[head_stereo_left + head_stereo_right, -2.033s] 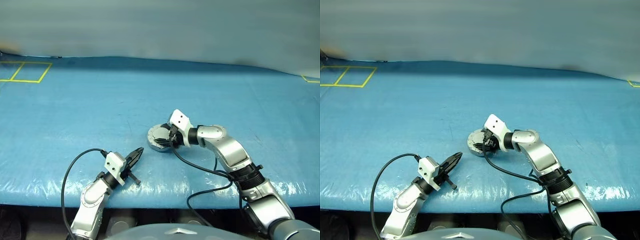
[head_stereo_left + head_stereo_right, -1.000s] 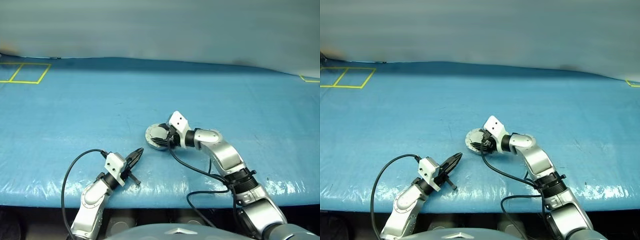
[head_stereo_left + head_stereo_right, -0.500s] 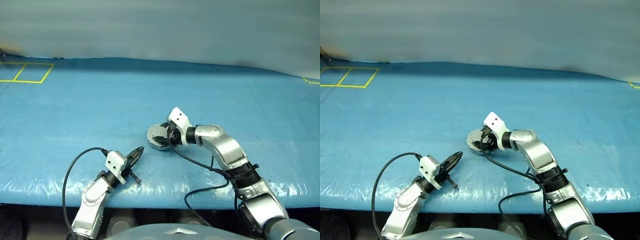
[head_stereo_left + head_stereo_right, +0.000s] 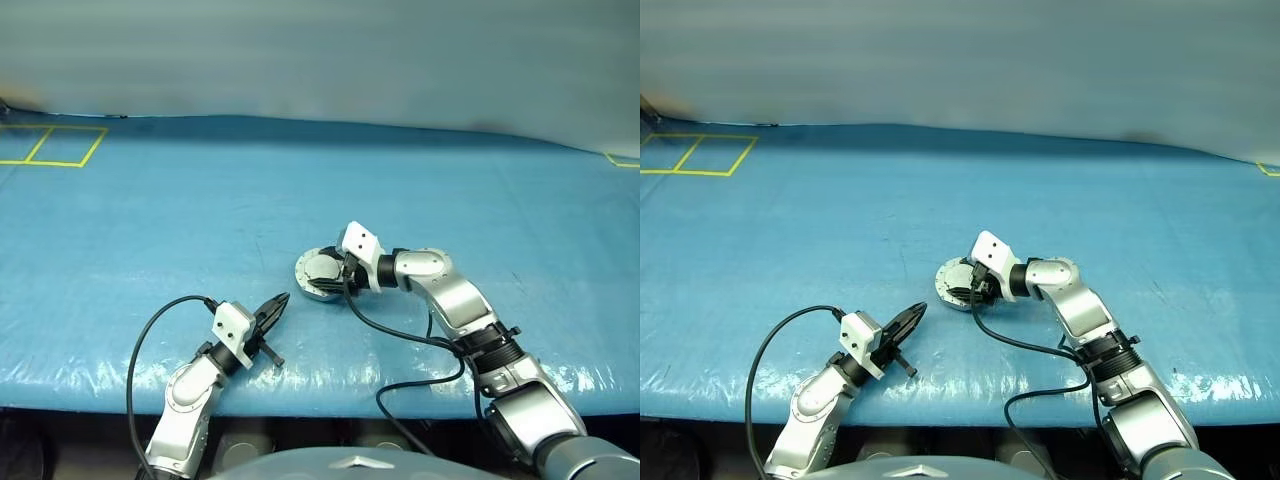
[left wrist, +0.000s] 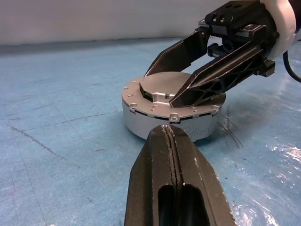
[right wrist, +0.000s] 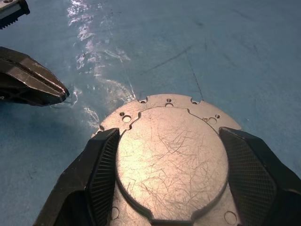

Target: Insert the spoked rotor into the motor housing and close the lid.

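One motor housing (image 5: 169,120) sits on the blue surface (image 4: 150,220), its one lid (image 6: 171,160) down. The right gripper (image 6: 171,165) grips the lid by its raised centre. The left gripper (image 4: 277,303) is pressed together, empty.

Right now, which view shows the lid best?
The right wrist view: the lid faces the camera, plain grey and closed. The left wrist view shows it from the side; the eye views show a small disc.

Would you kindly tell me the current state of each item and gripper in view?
lid: closed flat on the housing, plain outer face up.
motor housing: upright on the blue table cover, closed.
right gripper: closed on the lid's raised centre.
left gripper: shut, empty, pointing at the housing, apart from it.
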You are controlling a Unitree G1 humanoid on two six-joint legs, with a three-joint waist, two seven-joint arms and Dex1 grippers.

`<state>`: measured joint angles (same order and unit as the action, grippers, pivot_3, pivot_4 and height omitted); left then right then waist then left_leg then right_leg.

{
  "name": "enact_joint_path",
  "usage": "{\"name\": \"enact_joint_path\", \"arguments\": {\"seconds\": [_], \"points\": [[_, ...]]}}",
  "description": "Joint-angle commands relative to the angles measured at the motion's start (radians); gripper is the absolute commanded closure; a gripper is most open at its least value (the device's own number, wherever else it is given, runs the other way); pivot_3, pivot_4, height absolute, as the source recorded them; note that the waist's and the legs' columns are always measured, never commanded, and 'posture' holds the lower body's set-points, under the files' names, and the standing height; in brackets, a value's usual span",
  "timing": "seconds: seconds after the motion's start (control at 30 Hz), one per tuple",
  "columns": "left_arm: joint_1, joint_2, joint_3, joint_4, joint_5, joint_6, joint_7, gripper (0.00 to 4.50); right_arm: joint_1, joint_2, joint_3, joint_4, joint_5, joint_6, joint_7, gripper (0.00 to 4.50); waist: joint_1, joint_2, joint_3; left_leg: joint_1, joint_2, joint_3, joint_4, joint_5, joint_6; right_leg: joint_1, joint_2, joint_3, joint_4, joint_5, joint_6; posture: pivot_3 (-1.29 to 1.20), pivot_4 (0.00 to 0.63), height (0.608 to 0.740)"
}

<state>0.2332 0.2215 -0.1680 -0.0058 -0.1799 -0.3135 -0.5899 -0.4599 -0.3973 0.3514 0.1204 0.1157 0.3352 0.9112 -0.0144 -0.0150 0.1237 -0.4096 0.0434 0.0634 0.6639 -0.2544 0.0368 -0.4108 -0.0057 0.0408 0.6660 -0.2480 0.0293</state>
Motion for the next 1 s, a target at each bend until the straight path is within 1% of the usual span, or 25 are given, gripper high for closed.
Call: {"name": "enact_joint_path", "arguments": {"seconds": [0.03, 0.23, 0.43, 0.63, 0.7, 1.0], "points": [[-0.005, -0.001, 0.004, -0.018, -0.007, -0.024, -0.003, 4.5, 0.026, -0.001, 0.028, 0.046, -0.049, -0.092, 0.003, 1.46, 0.0, 0.0, 0.0, 0.0, 0.0, 0.0, 0.0, 0.0, 0.0, 0.0, 0.0, 0.0, 0.0, 0.0, 0.0, 0.0, 0.15, 0.74], [-0.014, -0.001, 0.004, -0.009, -0.009, -0.027, -0.008, 4.5, 0.02, 0.002, 0.023, 0.097, -0.081, -0.184, -0.01, 1.46, -0.001, 0.0, 0.0, 0.001, 0.001, 0.0, 0.001, 0.0, 0.0, 0.001, 0.0, 0.0, 0.0, 0.0, 0.0, 0.0, 0.15, 0.74], [-0.012, -0.006, 0.002, -0.001, -0.008, -0.036, -0.007, 4.5, -0.008, 0.006, 0.016, 0.129, -0.086, -0.142, -0.012, 1.46, -0.003, 0.0, 0.0, 0.005, 0.001, 0.003, 0.001, 0.0, 0.0, 0.004, -0.001, 0.003, 0.0, -0.002, -0.003, 0.0, 0.15, 0.74], [-0.009, -0.01, 0.001, 0.003, -0.008, -0.044, -0.006, 4.5, -0.042, 0.008, 0.017, 0.141, -0.09, 0.063, -0.032, 1.46, -0.006, 0.0, 0.0, 0.013, 0.001, 0.005, 0.0, 0.0, 0.0, 0.009, -0.003, 0.004, 0.0, -0.001, -0.005, 0.0, 0.15, 0.74], [-0.008, -0.009, 0.002, 0.005, -0.009, -0.047, -0.006, 4.5, -0.05, 0.004, 0.021, 0.134, -0.091, 0.145, -0.035, 1.46, -0.005, 0.001, 0.0, 0.016, 0.001, 0.005, 0.0, 0.0, 0.0, 0.009, -0.005, 0.005, 0.0, -0.002, -0.005, 0.0, 0.15, 0.74], [-0.009, -0.006, 0.003, 0.014, -0.01, -0.052, -0.011, 4.5, -0.006, -0.004, 0.024, 0.06, -0.082, 0.288, -0.068, 1.46, 0.003, 0.001, -0.002, 0.015, 0.0, 0.007, -0.003, 0.0, 0.001, 0.007, -0.016, -0.001, -0.001, -0.001, -0.006, 0.0, 0.15, 0.74]]}}
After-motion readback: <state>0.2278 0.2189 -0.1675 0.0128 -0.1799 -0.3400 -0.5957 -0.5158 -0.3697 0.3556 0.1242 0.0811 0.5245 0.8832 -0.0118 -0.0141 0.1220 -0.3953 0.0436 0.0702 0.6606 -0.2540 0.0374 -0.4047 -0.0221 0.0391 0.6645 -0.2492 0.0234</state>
